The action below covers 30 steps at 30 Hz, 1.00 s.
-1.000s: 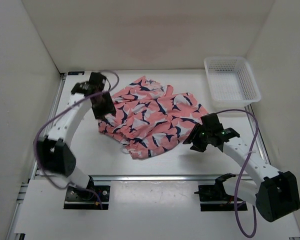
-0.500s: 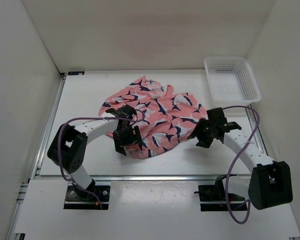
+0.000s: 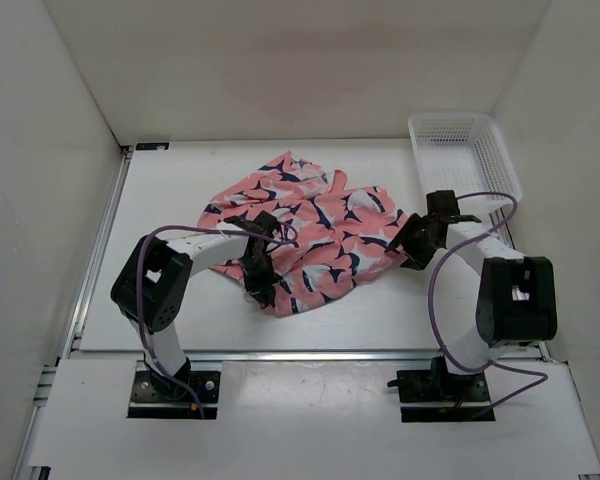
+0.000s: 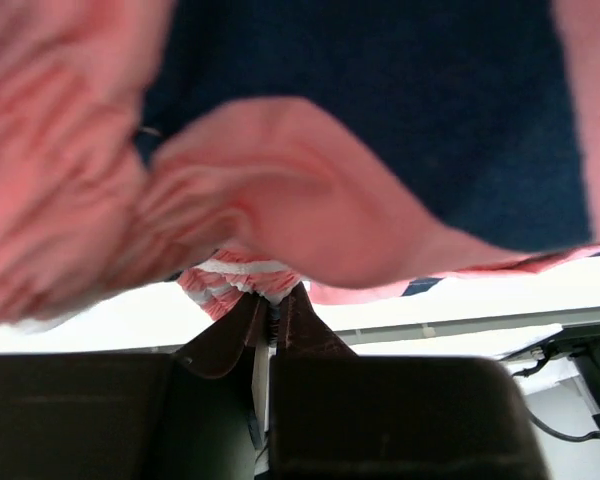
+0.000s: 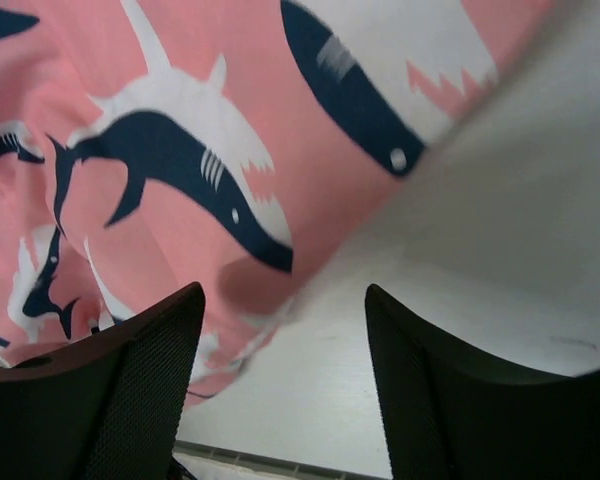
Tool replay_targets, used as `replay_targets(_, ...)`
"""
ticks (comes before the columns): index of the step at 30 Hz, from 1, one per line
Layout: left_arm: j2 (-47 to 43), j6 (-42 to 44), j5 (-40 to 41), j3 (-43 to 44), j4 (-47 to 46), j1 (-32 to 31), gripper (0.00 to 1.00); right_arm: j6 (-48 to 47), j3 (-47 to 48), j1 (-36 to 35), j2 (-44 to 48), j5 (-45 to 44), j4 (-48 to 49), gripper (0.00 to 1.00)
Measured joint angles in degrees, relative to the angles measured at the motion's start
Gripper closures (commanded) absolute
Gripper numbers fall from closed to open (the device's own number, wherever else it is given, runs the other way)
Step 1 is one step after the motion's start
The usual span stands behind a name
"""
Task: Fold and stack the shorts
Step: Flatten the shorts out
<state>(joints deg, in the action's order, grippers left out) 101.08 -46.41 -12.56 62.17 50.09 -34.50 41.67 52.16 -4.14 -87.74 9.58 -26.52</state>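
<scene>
The coral-pink shorts (image 3: 315,228) with navy-and-white sharks lie crumpled in the middle of the white table. My left gripper (image 3: 257,283) sits at their near-left edge. In the left wrist view it (image 4: 272,302) is shut, pinching a white-trimmed fold of the shorts (image 4: 280,200), which fill the view above it. My right gripper (image 3: 410,244) is at the right edge of the shorts. In the right wrist view it (image 5: 285,300) stands open, and the hem of the shorts (image 5: 180,150) reaches in between its fingers from the left, over bare table.
A white mesh basket (image 3: 464,160) stands at the back right, just beyond the right arm. White walls close in the table (image 3: 170,190) on the left, back and right. A metal rail (image 3: 310,353) runs along the near edge.
My left arm swung from the far left of the shorts to their near edge, then shut on the fabric. The right gripper moved back and right along the shorts' edge and opened wider.
</scene>
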Motion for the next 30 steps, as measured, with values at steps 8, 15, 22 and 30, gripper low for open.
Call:
replay_targets(8, -1.7, 2.6, 5.8, 9.1, 8.1, 3.7, 0.9, 0.4, 3.3, -2.0, -8.5, -1.2, 3.2, 1.0)
replay_targets(15, -1.0, 9.6, 12.4, 36.0, 18.7, 14.5, 0.9, -1.2, 24.4, -5.0, -8.5, -4.6, -4.1, 1.0)
replay_targets(22, -4.5, 13.9, 10.7, 53.0, 18.7, 24.6, 0.9, -3.8, 34.7, -10.4, 2.8, -4.4, -4.9, 1.0)
replay_targets(30, -24.7, 13.3, 9.3, 8.1, 14.5, 28.2, 0.12, -1.8, 0.0, -24.5, 24.0, -14.3, -6.7, 0.41)
